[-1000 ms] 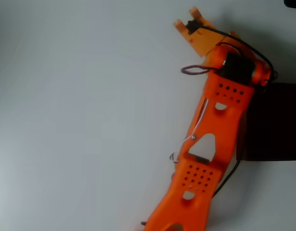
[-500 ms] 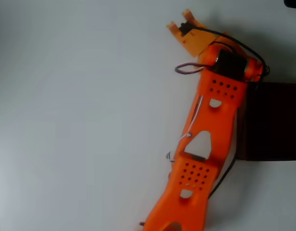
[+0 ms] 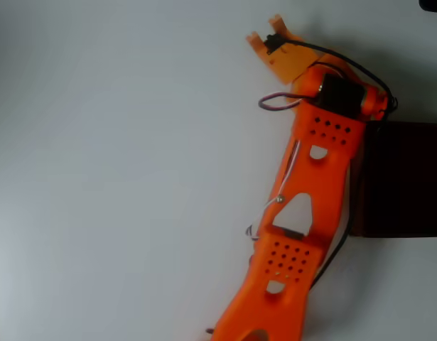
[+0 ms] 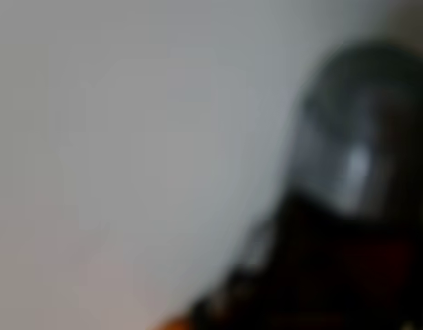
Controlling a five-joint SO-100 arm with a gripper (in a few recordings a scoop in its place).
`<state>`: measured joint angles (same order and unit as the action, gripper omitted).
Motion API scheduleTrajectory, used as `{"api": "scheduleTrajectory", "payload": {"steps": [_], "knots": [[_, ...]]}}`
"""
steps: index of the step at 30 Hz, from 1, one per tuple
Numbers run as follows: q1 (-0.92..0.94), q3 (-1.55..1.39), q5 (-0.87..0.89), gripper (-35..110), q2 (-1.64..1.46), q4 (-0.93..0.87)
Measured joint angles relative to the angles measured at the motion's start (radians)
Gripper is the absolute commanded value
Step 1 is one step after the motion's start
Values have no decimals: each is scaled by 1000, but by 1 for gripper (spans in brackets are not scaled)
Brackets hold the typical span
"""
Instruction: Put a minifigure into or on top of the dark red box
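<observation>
Minifigure [image 4: 355, 172] looms blurred before the wrist camera; orange arm [image 3: 303, 213] extended.

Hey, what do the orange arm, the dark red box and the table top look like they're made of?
The arm looks like matte orange plastic, likely 3D-printed: flat plates with rows of punched holes and cutouts. The dark red box has thin, dull walls with no shine, possibly card or plastic; the overhead view leaves it open. The table is a smooth, plain white surface with soft shadows, perhaps laminate or paper.

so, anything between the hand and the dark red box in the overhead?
Yes: the arm's own orange wrist with its black motor and cables. The hand sits up-left of it, the dark red box at the right edge.
</observation>
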<state>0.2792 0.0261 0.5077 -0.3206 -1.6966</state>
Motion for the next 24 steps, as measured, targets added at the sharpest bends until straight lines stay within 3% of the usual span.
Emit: {"api": "scheduleTrajectory", "payload": {"steps": [24], "knots": [[21, -2, 120, 18, 6, -52]]}}
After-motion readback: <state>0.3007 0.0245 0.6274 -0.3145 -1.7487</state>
